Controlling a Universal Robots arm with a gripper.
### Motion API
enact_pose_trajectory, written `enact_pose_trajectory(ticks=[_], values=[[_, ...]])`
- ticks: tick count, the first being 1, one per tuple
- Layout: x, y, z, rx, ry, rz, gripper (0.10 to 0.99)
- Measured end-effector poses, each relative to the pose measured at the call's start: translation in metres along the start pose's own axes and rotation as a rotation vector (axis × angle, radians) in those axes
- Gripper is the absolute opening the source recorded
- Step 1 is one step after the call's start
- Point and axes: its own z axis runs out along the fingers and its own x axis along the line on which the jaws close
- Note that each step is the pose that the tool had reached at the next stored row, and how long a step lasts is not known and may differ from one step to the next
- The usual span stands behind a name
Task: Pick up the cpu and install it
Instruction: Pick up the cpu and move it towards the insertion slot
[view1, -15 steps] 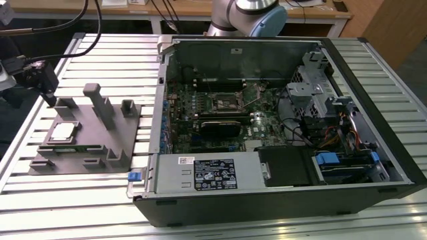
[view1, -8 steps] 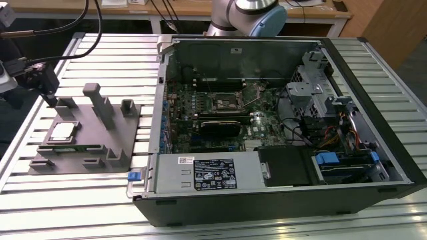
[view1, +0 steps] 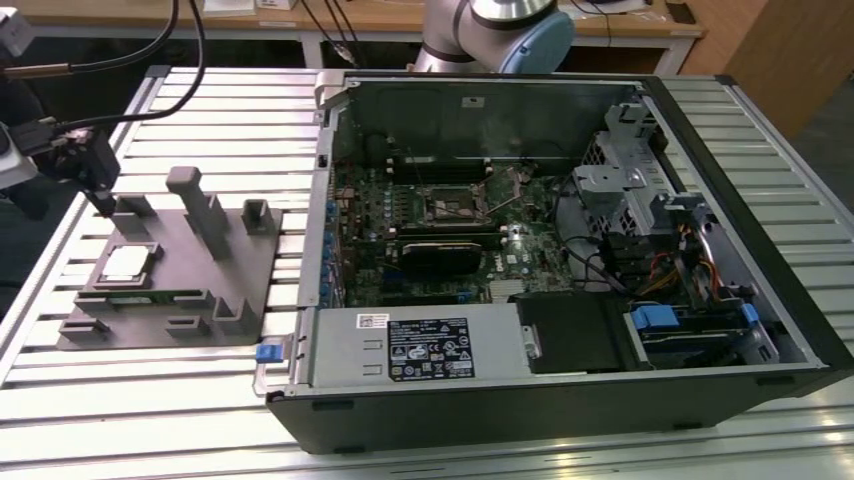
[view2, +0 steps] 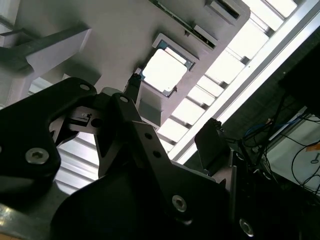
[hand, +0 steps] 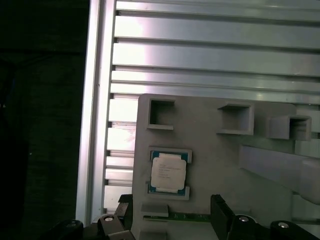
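We see the black gripper (view1: 99, 200), fingers apart; at its exterior-view six o'clock, a small silver-topped square cpu (view1: 124, 263), likely light, fragile: grip edges.

The cpu (hand: 168, 171) has a pale, satin metal lid that shines brightly in the first wrist view. The fixture (view1: 200, 270) is smooth, matt grey plastic. The table (view1: 134, 400) is bare ribbed aluminium with a brushed sheen. The computer case (view1: 561, 420) has a matt black painted shell and dull grey sheet metal inside. The gripper (view2: 172, 105) is matt black with shiny screw heads. The desk (view1: 400, 15) along the upper edge of the exterior view looks like light wood.
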Motion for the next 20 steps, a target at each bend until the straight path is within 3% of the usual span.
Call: enact_pose_trajectory(ticks=[20], values=[[0.0000, -0.0002, 0.0055, 0.000, 0.0002, 0.000, 0.718]])
